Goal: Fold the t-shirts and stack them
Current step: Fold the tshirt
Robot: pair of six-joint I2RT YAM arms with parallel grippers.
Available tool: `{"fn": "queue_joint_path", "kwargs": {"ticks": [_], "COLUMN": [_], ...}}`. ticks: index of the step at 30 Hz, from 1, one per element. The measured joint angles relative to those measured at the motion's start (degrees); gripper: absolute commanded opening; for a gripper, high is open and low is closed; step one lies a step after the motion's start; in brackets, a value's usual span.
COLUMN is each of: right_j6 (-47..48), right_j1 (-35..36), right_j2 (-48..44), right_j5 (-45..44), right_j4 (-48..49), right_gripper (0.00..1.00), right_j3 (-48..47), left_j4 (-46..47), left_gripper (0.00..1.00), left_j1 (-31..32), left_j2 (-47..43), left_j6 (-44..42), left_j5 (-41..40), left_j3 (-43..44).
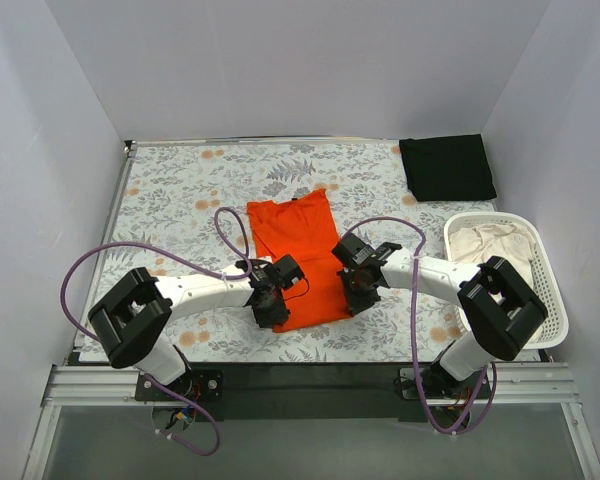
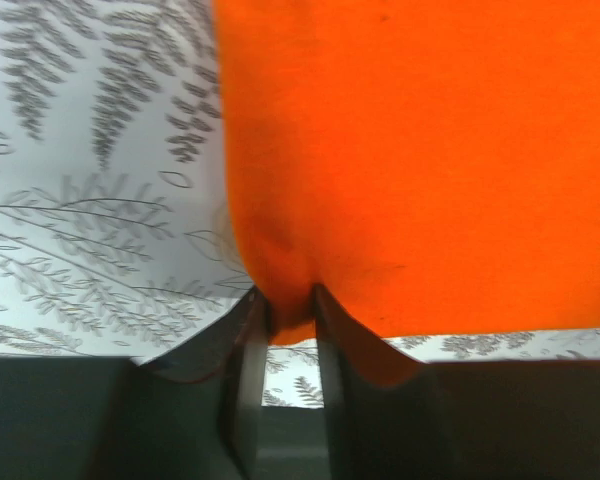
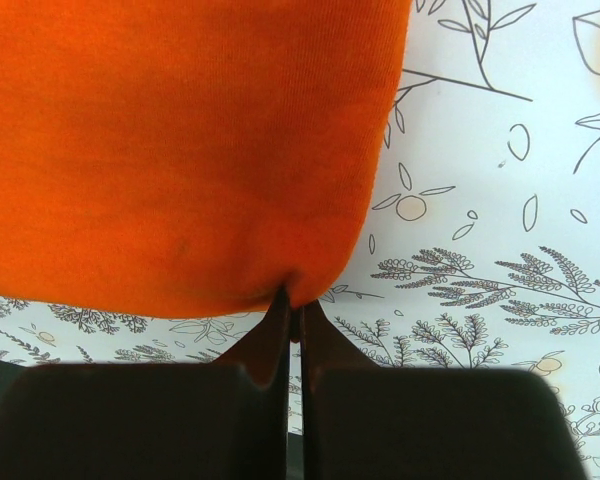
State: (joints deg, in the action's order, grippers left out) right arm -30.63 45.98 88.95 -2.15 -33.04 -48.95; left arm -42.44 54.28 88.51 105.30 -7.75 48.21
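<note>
The orange t-shirt (image 1: 298, 255) lies folded into a long narrow strip in the middle of the floral cloth. My left gripper (image 1: 271, 310) is closing on its near left corner, where the orange fabric (image 2: 380, 160) sits between the fingers (image 2: 248, 350). My right gripper (image 1: 352, 300) is shut on its near right corner, the orange fabric (image 3: 180, 150) caught between nearly touching fingers (image 3: 276, 330). The black t-shirt (image 1: 447, 167) lies folded at the far right corner, away from both grippers.
A white slatted basket (image 1: 552, 300) with pale cloth inside stands at the right edge, close beside the right arm. The table's near edge is a black strip (image 1: 310, 378) just behind both grippers. White walls enclose the table.
</note>
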Motion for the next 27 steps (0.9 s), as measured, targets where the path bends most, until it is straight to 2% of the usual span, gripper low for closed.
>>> {"fn": "queue_joint_path", "kwargs": {"ticks": [2,3,4,16,27], "right_j6": [0.0,0.0,0.0,1.6,4.1], "right_j1": [0.0,0.0,0.0,0.1,1.3], "right_j2": [-0.1,-0.1,-0.1,-2.9,-14.3], "right_j5": [0.0,0.0,0.0,1.2,11.1], "right_j4": [0.0,0.0,0.0,0.2,-9.8], "right_gripper": [0.01,0.01,0.01,0.01,0.01], "right_j3": [0.0,0.0,0.0,2.4,7.6], "left_j4": [1.1,1.5,1.8,2.3,0.8], "left_gripper": [0.11,0.01,0.00,0.00,0.00], "left_j1": [0.2,0.3,0.3,0.6,7.8], "left_j2": [0.5,0.7,0.7,-0.7,-10.7], "left_j6": [-0.1,-0.1,-0.2,-1.4,-0.2], "left_j5": [0.9,1.3,1.6,3.7,15.2], "left_j3": [0.2,0.3,0.3,-0.6,-10.3]}}
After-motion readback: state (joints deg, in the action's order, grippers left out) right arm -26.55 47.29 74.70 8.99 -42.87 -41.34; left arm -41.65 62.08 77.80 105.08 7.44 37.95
